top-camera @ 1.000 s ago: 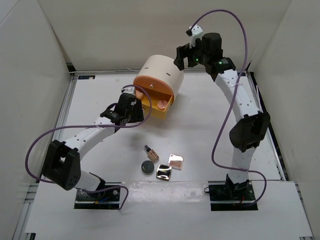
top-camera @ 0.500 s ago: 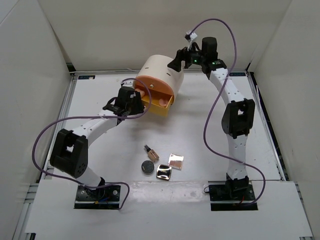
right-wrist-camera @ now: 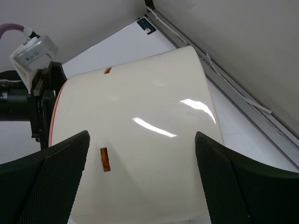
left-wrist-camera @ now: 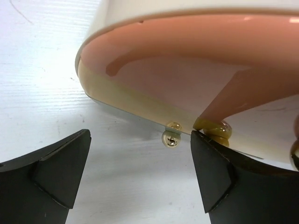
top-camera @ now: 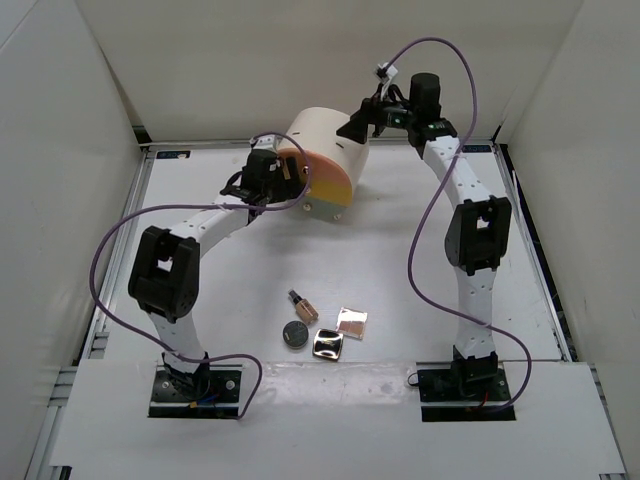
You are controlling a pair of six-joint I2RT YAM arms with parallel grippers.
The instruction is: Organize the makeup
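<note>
Some makeup lies on the table's near middle: a small foundation bottle [top-camera: 302,304], a black round compact [top-camera: 294,333], a shiny square compact [top-camera: 327,345] and a pink square compact [top-camera: 351,321]. My left gripper [top-camera: 285,178] is open and empty, right at the orange drawer front [top-camera: 325,185] of the cream cylinder [top-camera: 325,140]. In the left wrist view the left gripper [left-wrist-camera: 140,172] has its right finger [left-wrist-camera: 219,177] touching a yellow knob [left-wrist-camera: 212,130]. My right gripper [top-camera: 358,125] is open against the cylinder's back top. In the right wrist view the right gripper [right-wrist-camera: 140,182] straddles the cylinder [right-wrist-camera: 140,121].
The cylinder's drawers look shut, the orange face [left-wrist-camera: 196,70] flush. A gold screw knob [left-wrist-camera: 170,139] sits under the face. White walls enclose the table [top-camera: 420,250] at left, back and right. The left wrist camera [right-wrist-camera: 32,51] shows the cylinder up close.
The orange drawer that stood open with peach items inside is now shut. My left gripper moved forward with it to the cylinder's face. My right gripper came down onto the cylinder's back.
</note>
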